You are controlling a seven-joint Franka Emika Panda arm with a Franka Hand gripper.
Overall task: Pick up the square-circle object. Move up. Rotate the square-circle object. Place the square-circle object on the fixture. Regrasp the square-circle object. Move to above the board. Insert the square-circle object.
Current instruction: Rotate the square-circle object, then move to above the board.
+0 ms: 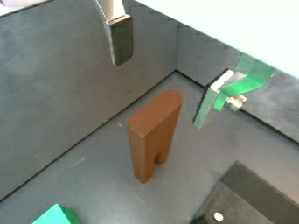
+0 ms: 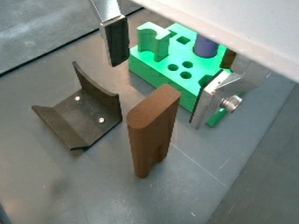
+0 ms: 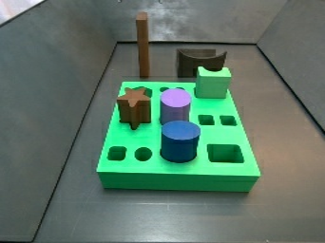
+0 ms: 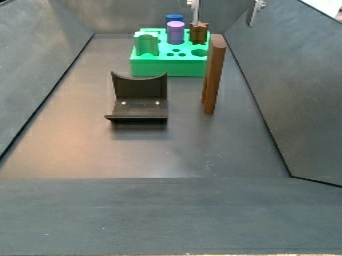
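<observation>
The bar (image 4: 211, 73) stands upright on the tabletop (image 4: 160, 150), right of the fixture (image 4: 136, 98). The fingers (image 2: 114, 39) hang wide apart above it, holding nothing. The board (image 3: 178, 133) lies nearby.

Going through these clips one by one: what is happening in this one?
Nothing is held. The gripper is open above the square-circle object, its fingers clear of it. The brown bar stands upright on the floor beside the fixture, apart from it, just off the edge of the board. The board holds a star peg and two cylinders; a pale green block sits at its far end.
</observation>
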